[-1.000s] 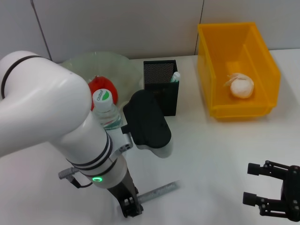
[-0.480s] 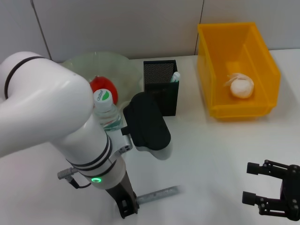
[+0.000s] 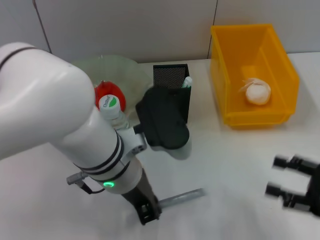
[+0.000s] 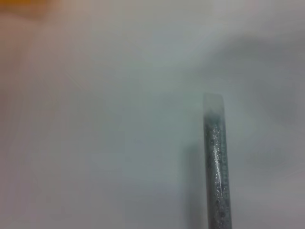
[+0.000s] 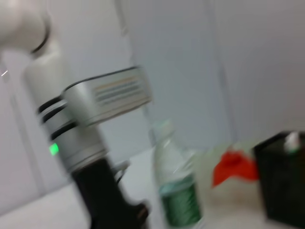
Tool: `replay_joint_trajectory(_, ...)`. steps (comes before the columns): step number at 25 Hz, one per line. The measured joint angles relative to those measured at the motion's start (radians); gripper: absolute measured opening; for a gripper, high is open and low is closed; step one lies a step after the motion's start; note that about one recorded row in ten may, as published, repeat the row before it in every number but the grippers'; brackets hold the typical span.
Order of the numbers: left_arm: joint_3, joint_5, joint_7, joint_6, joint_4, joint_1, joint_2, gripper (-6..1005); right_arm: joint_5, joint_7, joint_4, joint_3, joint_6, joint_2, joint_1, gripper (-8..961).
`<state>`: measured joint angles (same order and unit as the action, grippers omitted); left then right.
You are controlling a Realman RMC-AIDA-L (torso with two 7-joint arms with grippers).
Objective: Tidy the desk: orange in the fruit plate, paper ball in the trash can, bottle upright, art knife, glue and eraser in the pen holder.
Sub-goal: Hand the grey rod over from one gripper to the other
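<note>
Art knife (image 3: 181,198) — slim grey metal handle, held at its near end by the left gripper (image 3: 148,212), low over the desk (image 3: 235,165) at the front; the fingers are clamped on it and the free end sticks out to the robot's right and slightly away. Left wrist view shows the handle (image 4: 215,162) running straight out from the grip over bare tabletop. Long axis is close to horizontal — my judgement: it must be tipped nearer to vertical to drop into the pen holder (image 3: 171,85). That black mesh holder stands farther back, beyond the left arm's elbow, a glue stick (image 3: 187,81) already poking out. Bottle (image 3: 114,115) upright beside the orange (image 3: 107,92) on the glass fruit plate (image 3: 131,70). Paper ball (image 3: 257,92) in the yellow bin (image 3: 285,75). Right gripper (image 3: 287,189) hangs spread and empty, front right.
</note>
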<state>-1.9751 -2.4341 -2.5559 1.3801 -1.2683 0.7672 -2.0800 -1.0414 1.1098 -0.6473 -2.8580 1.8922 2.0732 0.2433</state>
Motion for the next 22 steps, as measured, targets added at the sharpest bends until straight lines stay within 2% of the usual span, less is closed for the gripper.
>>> replay_joint_trajectory(1, 0.012, 0.001, 0.0, 0.001, -0.021, -0.008, 0.0, 167, -0.076, 0.009, 0.001, -0.011, 0.004, -0.001, -0.018, 724)
replay_joint_trajectory(4, 0.052, 0.007, 0.007, -0.003, -0.071, -0.034, 0.0, 167, -0.164, 0.013, 0.004, -0.011, 0.022, -0.004, -0.036, 720)
replay_joint_trajectory(7, 0.1, 0.032, 0.023, -0.04, -0.125, -0.079, 0.002, 167, -0.366, 0.015, 0.043, -0.011, 0.061, -0.005, -0.077, 716)
replay_joint_trajectory(8, 0.1, 0.032, 0.023, -0.04, -0.125, -0.079, 0.002, 167, -0.366, 0.015, 0.043, -0.011, 0.061, -0.005, -0.077, 715)
replay_joint_trajectory(9, 0.125, 0.057, 0.048, -0.062, -0.173, -0.121, 0.003, 167, -0.442, 0.012, 0.07, -0.011, 0.091, -0.007, -0.089, 714)
replay_joint_trajectory(12, 0.141, 0.084, 0.074, -0.086, -0.218, -0.159, 0.004, 168, -0.479, 0.01, 0.082, -0.011, 0.122, -0.011, -0.093, 710)
replay_joint_trajectory(15, 0.162, 0.132, 0.132, -0.157, -0.286, -0.235, 0.005, 168, -0.502, 0.009, 0.087, -0.011, 0.18, -0.017, -0.092, 706)
replay_joint_trajectory(20, 0.177, 0.337, 0.363, -0.292, -0.355, -0.395, 0.008, 168, -0.506, 0.003, 0.095, -0.01, 0.243, -0.018, -0.081, 700)
replay_joint_trajectory(22, 0.177, 0.409, 0.447, -0.331, -0.351, -0.437, 0.008, 168, -0.505, 0.002, 0.097, -0.011, 0.25, -0.017, -0.076, 697)
